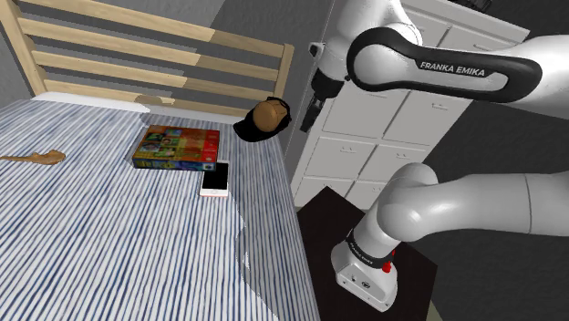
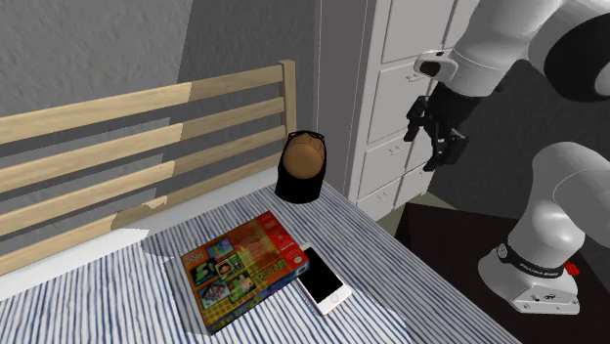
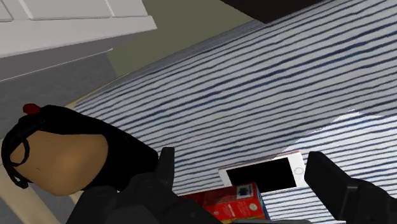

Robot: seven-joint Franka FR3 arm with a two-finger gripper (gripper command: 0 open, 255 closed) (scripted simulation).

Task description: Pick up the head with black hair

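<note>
Clearly, the task is in its approach step: the gripper [image 2: 442, 149] hangs in the air off the edge of the bed [image 1: 109, 239], in front of the white cabinet [image 2: 411, 88], and it does not touch anything. In the wrist view its two black fingers [image 3: 167, 164] stand wide apart with nothing clasped between them, so the pincer is released and empty. The head with black hair [image 1: 266, 117] sits on the striped sheet at the corner of the bed, just beside the wooden headboard [image 1: 137, 55]; its brown face is turned upward and the black hair lies around it. From the gripper it is near but apart. I judge that the next move calls for carrying the hand across over the head, lowering it with the fingers kept apart on both sides of the rounded form, and only then closing; the round shape may slip if the grip is too high. By count there is one head, one colourful box [image 1: 178, 148], one white phone [image 1: 215, 179] just beside this box, and one small brown piece [image 1: 36, 157] far away on the sheet.
</note>
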